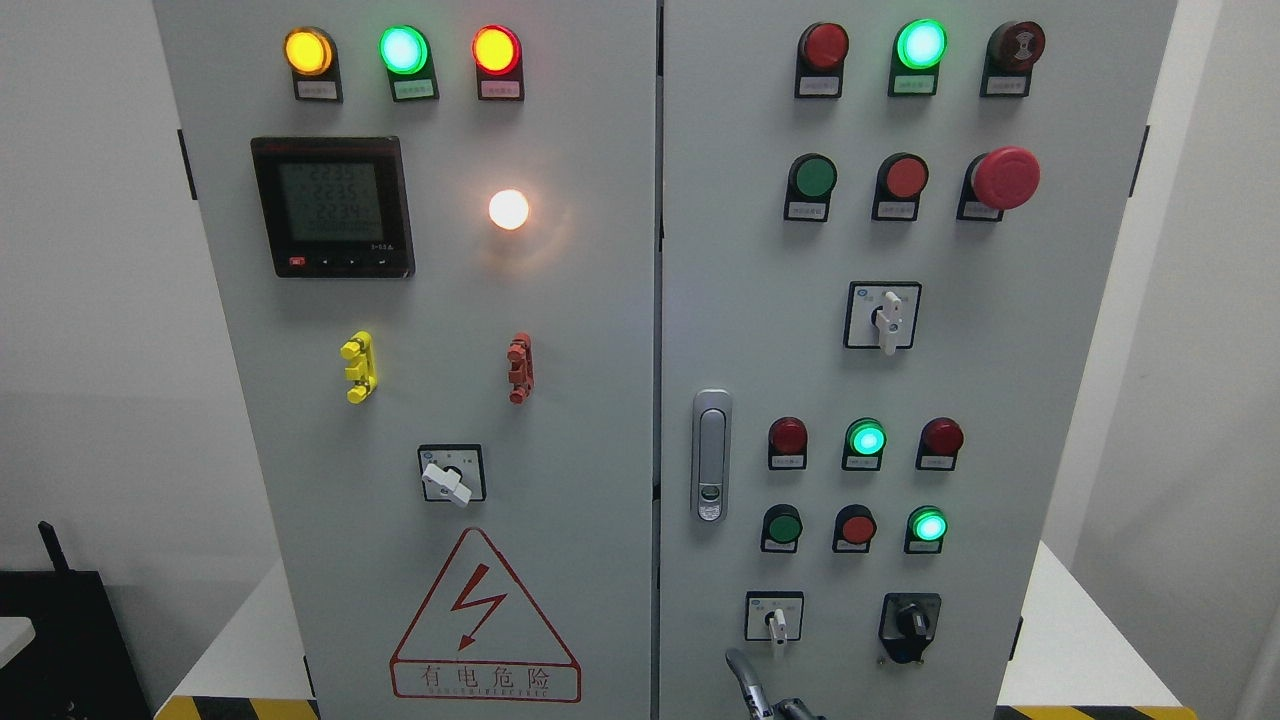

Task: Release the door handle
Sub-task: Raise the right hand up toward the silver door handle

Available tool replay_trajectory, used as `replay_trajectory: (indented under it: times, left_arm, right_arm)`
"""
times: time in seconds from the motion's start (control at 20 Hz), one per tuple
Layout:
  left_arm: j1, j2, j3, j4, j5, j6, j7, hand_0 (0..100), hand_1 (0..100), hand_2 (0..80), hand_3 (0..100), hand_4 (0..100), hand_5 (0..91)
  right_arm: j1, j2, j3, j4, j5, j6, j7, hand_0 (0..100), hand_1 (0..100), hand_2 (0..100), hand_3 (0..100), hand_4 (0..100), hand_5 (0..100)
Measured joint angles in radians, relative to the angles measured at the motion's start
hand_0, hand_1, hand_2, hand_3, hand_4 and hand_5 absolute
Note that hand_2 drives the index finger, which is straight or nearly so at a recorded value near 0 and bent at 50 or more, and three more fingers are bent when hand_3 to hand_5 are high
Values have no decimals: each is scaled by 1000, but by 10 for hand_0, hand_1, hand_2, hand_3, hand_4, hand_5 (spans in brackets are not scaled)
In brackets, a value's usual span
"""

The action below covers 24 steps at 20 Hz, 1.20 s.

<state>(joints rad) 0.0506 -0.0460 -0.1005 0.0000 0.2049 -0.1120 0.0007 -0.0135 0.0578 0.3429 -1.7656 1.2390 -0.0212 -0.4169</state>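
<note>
The door handle [711, 455] is a silver upright swing handle with a lock at its lower end. It lies flush against the left edge of the grey cabinet's right door [1010, 400], and nothing touches it. Only the top of my right hand [765, 690] shows, at the bottom edge below the handle. One metal finger [745, 668] is stretched upward, open and holding nothing, well clear of the handle. My left hand is out of view.
Both cabinet doors look closed along the middle seam [658, 400]. The right door carries push buttons, lit lamps and a white rotary switch [775, 622] just above my hand. The left door [420, 400] has a meter, lamps and a warning triangle [485, 620].
</note>
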Motion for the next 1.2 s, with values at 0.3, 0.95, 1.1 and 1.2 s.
replay_trajectory:
  times: [0.3, 0.95, 1.1, 1.2]
  left_arm:
    - [0, 0, 0, 0, 0, 0, 0, 120, 389, 0, 0, 0, 0]
    - [0, 0, 0, 0, 0, 0, 0, 120, 389, 0, 0, 0, 0]
    - [0, 0, 0, 0, 0, 0, 0, 120, 389, 0, 0, 0, 0]
    - [0, 0, 0, 0, 0, 0, 0, 120, 389, 0, 0, 0, 0]
  right_arm:
    - [-52, 17, -10, -2, 44, 43, 46, 413, 368, 0, 902, 779, 893]
    - [-120, 34, -37, -4, 121, 71, 92, 412, 368, 0, 983, 859, 948]
    - [-128, 35, -41, -4, 130, 71, 109, 414, 368, 0, 984, 864, 948]
    - [-136, 36, -43, -3, 134, 71, 119, 414, 367, 0, 985, 865, 948]
